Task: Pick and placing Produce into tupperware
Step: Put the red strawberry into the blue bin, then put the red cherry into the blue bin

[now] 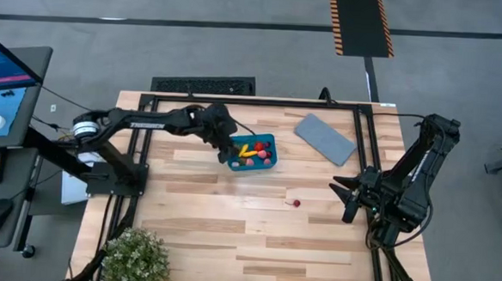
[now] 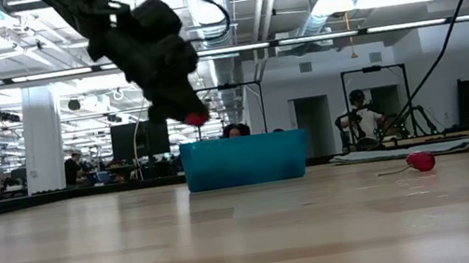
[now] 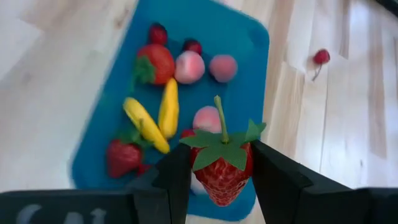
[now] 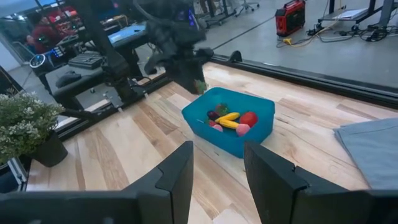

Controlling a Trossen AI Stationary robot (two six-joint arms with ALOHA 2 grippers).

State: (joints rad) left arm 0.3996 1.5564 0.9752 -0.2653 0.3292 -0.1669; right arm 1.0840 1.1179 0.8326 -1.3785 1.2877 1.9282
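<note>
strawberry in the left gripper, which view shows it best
The left wrist view: the strawberry fills the gap between the left gripper's fingers, leaves and stem clear, above the tupperware. The low view shows only a red tip under the gripper. The high view hides it behind the arm, and the right wrist view shows just its green leaves at the fingertips.

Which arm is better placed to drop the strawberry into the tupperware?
Left. The left gripper already holds the strawberry in its jaws above the tupperware. The right gripper waits with open, empty jaws near the table's right edge, far from it.
</note>
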